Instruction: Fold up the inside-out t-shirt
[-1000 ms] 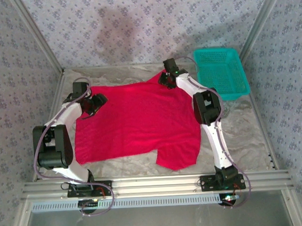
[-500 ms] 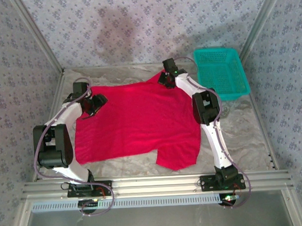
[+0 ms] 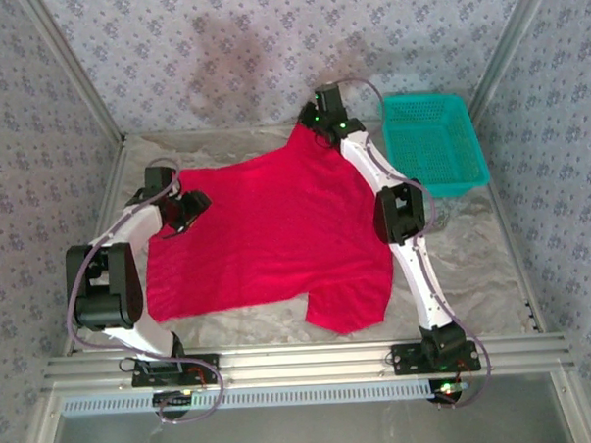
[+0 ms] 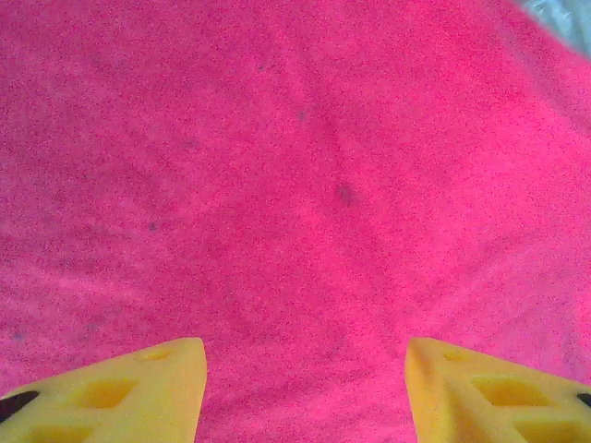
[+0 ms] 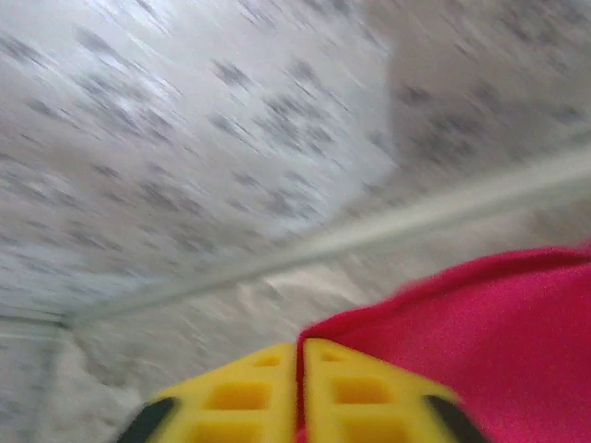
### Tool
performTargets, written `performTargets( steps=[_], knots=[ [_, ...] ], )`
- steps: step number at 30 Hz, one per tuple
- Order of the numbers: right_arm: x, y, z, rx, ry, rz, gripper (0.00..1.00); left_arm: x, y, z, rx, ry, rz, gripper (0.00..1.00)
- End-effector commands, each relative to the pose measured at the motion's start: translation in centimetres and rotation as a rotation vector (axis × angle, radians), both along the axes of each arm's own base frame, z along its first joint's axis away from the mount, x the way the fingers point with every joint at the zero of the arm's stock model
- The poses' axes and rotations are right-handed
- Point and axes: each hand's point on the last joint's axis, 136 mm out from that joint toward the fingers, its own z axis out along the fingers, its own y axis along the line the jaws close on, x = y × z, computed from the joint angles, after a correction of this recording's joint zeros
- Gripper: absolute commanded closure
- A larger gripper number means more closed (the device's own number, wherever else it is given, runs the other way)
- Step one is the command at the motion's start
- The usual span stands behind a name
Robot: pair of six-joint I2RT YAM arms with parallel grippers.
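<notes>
Red t-shirt [image 3: 267,233] spread on tabletop [image 3: 474,263], far corner lifted. My right tool [image 5: 300,355] clamps its edge; left tool [image 4: 305,346] gapes wide over cloth.

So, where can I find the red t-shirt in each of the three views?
Top external: t-shirt spread mid-table, far corner held by the right pincer.
Left wrist: across the picture, beyond the yellow fingertips.
Right wrist: lower right, edge pinched.
Shared landmark: the grey table cover beside the shirt.
</notes>
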Motion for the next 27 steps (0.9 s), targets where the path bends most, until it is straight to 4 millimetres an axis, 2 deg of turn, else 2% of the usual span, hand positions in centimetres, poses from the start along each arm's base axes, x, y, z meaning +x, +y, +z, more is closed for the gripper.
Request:
performTargets(
  steps=[1, 2, 3, 7, 9, 13, 17, 20, 22, 27],
  knots=[
    [1.8, 0.2, -1.3, 0.224, 0.038, 0.027, 0.31, -0.9, -0.7, 0.8, -0.039, -0.021, -0.004, 0.42],
    [1.5, 0.3, -0.7, 0.264, 0.061, 0.054, 0.21, -1.3, -0.7, 0.9, -0.035, -0.022, -0.008, 0.42],
    [0.8, 0.4, -0.2, 0.278, 0.091, 0.085, 0.16, -1.8, -0.6, 1.1, -0.024, -0.022, -0.008, 0.42],
    [-3.1, -0.5, 0.9, 0.151, 0.167, 0.119, 0.15, -3.0, -0.2, 2.3, -0.015, -0.049, 0.009, 0.42],
    [-4.9, -1.4, 0.6, 0.076, 0.168, 0.108, 0.14, -3.2, -0.4, 3.1, -0.026, -0.067, 0.011, 0.42],
    [-7.5, -2.7, -2.0, -0.054, 0.22, 0.121, 0.15, -3.6, -0.8, 4.3, -0.023, -0.089, 0.003, 0.42],
    [-10.0, -3.3, -5.3, -0.11, 0.316, 0.183, 0.15, -3.7, -1.0, 4.5, -0.026, -0.092, -0.006, 0.41],
    [-12.2, -4.9, -7.3, -0.165, 0.355, 0.187, 0.14, -3.6, -0.8, 3.6, -0.005, -0.074, -0.019, 0.4],
    [-13.4, -6.4, -8.6, -0.182, 0.378, 0.166, 0.14, -3.3, -0.2, 2.4, 0.017, -0.046, -0.012, 0.4],
    [-15.0, -8.5, -12.2, -0.181, 0.452, 0.147, 0.13, -0.5, 0.8, -0.6, 0.055, 0.007, -0.005, 0.4]
  ],
)
